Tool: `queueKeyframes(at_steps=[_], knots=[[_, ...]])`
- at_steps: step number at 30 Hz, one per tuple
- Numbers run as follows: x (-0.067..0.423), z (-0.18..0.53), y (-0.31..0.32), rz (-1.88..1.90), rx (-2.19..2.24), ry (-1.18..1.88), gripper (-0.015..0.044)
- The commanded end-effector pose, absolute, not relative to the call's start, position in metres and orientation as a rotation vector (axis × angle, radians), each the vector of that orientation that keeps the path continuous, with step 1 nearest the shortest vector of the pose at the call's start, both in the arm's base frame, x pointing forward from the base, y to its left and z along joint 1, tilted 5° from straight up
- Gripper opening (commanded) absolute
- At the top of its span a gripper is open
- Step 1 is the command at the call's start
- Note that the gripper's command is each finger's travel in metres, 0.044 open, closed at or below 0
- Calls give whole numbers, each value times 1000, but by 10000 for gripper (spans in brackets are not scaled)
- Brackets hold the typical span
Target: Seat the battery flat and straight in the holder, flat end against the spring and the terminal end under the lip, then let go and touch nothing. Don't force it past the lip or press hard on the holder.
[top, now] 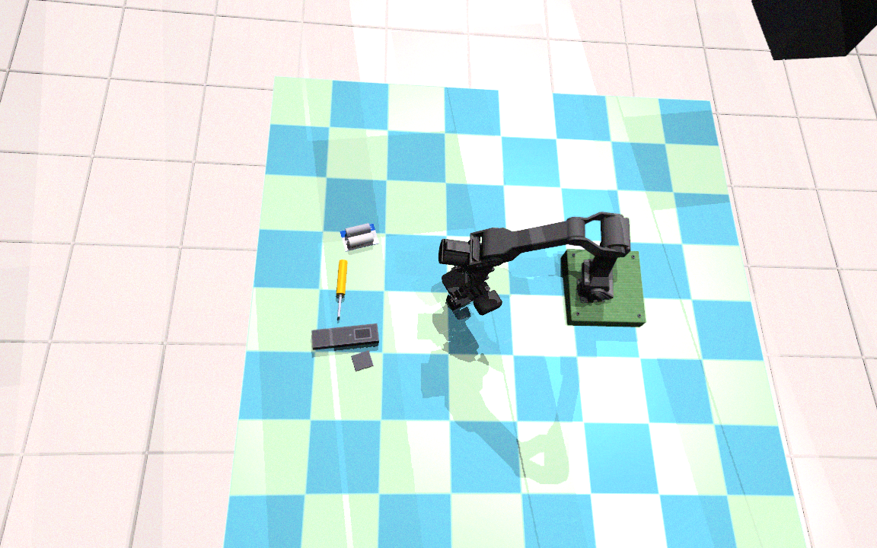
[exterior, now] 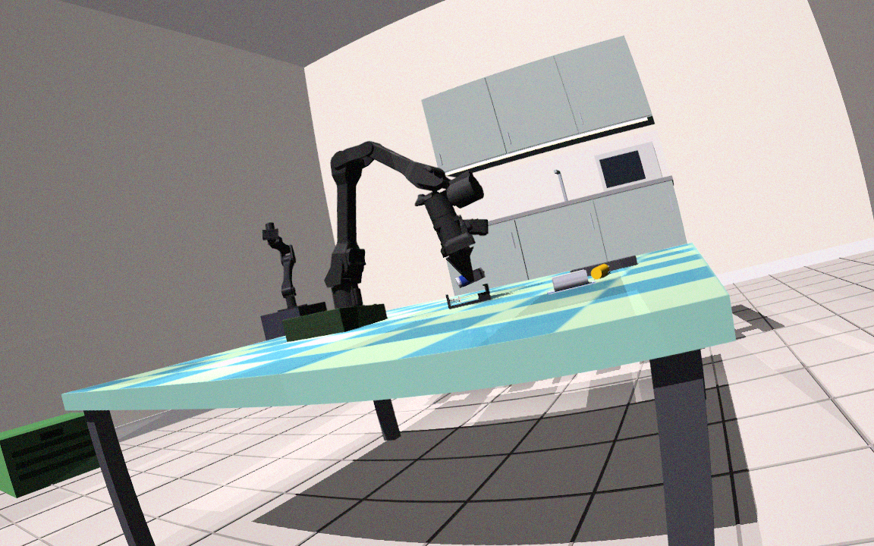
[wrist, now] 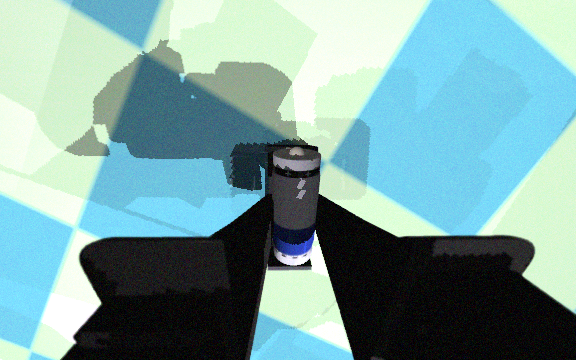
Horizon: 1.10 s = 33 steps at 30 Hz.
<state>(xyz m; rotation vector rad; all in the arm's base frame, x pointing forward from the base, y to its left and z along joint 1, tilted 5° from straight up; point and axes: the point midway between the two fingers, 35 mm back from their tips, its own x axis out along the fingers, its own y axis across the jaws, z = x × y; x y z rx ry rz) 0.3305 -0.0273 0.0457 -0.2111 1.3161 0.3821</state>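
My gripper [exterior: 470, 277] [wrist: 293, 200] is shut on the battery [exterior: 460, 279] [wrist: 294, 205], with one finger on each side. The battery has a dark grey body and a blue band near its flat end. In the wrist view its terminal end points up the picture. The black holder [exterior: 467, 305] [wrist: 289, 268] is on the table just below, with a gap under the battery. In the exterior view the blue end is toward the spring side and the other end toward the taller end with the lip. The battery looks slightly tilted. In the wrist view it covers most of the holder; the arm hides both in the top view.
Two grey cylinders [top: 360, 235] [exterior: 569, 280] on a white piece, a yellow screwdriver [top: 341, 278] [exterior: 600, 271], a long dark box [top: 333, 338] and a small dark square [top: 361, 361] lie left of the arm in the top view. The green arm base [top: 622, 293] stands at right.
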Motion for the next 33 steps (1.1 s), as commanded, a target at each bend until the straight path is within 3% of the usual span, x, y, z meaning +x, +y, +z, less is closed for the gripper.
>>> queueKeyframes(at_steps=[1,33], knots=[[331,40,-26,390,-204,1263,83],[327,21,-28,408,-157,1064,83]])
